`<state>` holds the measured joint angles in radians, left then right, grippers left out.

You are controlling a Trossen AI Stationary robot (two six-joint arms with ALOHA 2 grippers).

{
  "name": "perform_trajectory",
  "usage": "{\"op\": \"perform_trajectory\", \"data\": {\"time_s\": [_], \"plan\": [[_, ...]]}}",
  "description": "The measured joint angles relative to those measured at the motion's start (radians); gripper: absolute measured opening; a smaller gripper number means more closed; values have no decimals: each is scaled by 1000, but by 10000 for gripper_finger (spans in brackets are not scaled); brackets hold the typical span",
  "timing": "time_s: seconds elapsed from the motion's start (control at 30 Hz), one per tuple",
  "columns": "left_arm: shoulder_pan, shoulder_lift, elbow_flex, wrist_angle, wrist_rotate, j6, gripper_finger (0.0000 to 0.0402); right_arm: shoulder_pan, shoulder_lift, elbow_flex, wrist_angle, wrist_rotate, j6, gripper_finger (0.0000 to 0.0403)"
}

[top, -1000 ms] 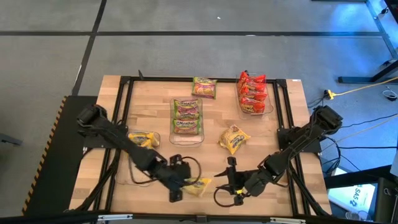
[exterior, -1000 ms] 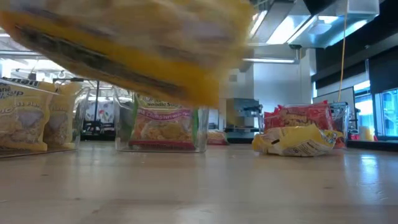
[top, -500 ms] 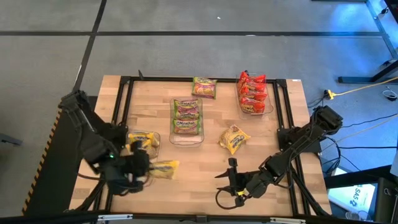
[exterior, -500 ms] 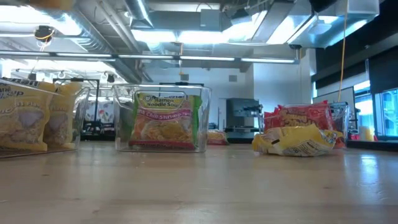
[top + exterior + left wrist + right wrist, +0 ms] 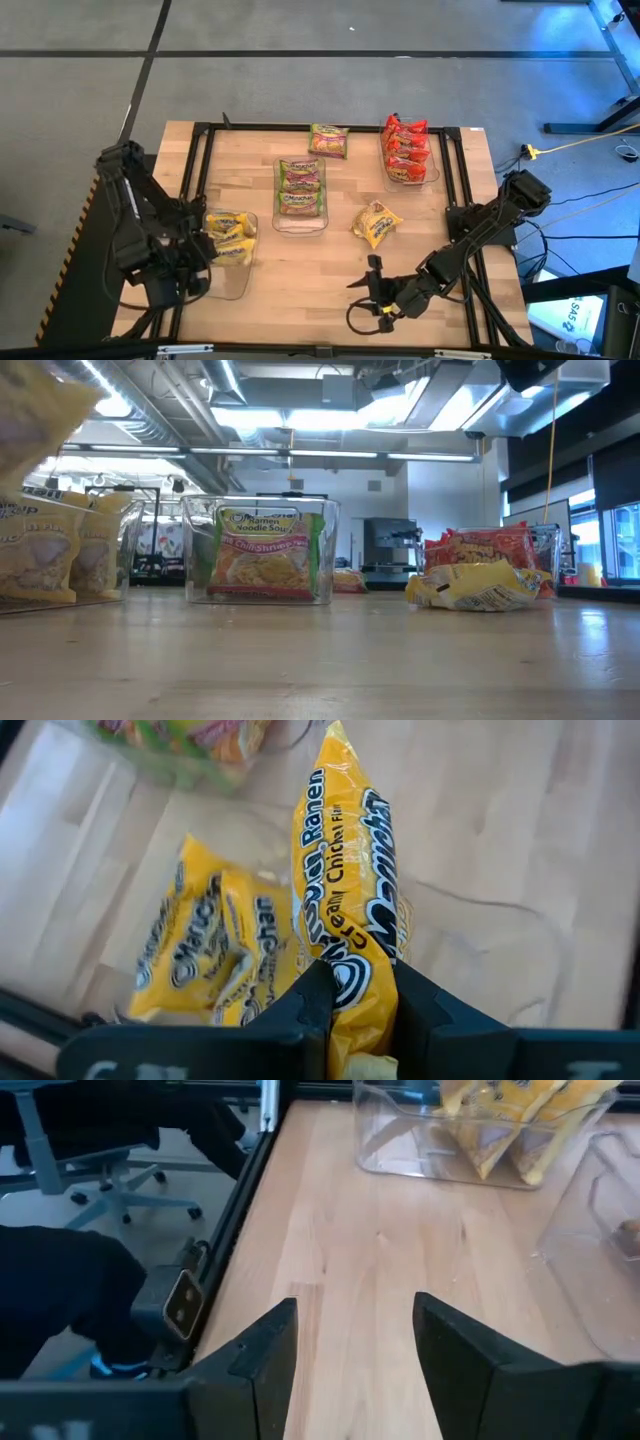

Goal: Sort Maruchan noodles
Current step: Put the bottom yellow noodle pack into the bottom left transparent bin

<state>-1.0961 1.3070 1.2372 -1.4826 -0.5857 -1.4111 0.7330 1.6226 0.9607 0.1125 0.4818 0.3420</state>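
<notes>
From above, my left gripper hangs over the clear bin at the table's left, pinching a yellow Maruchan packet beside the yellow packets already inside; my right gripper waits near the front edge. At table height, that yellow packet shows blurred above the bin of yellow ones. Through my left wrist, my fingers clamp the packet's upper end, the rest hanging down unsupported. It looks light, crinkly and slippery, with brittle noodles inside, so an end-seam grip seems safest. Through my right wrist, my fingers stand spread, holding nothing.
</notes>
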Motion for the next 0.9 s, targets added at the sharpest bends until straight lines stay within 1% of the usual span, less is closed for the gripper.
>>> {"op": "perform_trajectory", "data": {"time_s": [0.1, 0.27, 0.43, 0.57, 0.7, 0.83, 0.9], "plan": [[-19, 0, -94, 71, 12, -56, 45, 0, 0, 0, 17, 31, 1, 170], [-26, 1, -263, 218, -6, -71, 45, 0, 0, 0, 36, 30, 2, 170], [-22, 1, -385, 332, -10, -114, 47, 0, 0, 0, 47, 23, 6, 170], [-9, 0, -447, 382, -4, -133, 59, 0, 0, 0, 46, 23, 16, 170], [-8, 0, -494, 385, 29, -132, 82, 0, 0, 0, 44, 23, 16, 170], [-5, 0, -506, 378, 71, -132, 110, 0, 0, 0, 44, 23, 16, 170], [-5, 0, -506, 376, 75, -132, 124, 0, 6, 0, 50, 23, 16, 170]]}}
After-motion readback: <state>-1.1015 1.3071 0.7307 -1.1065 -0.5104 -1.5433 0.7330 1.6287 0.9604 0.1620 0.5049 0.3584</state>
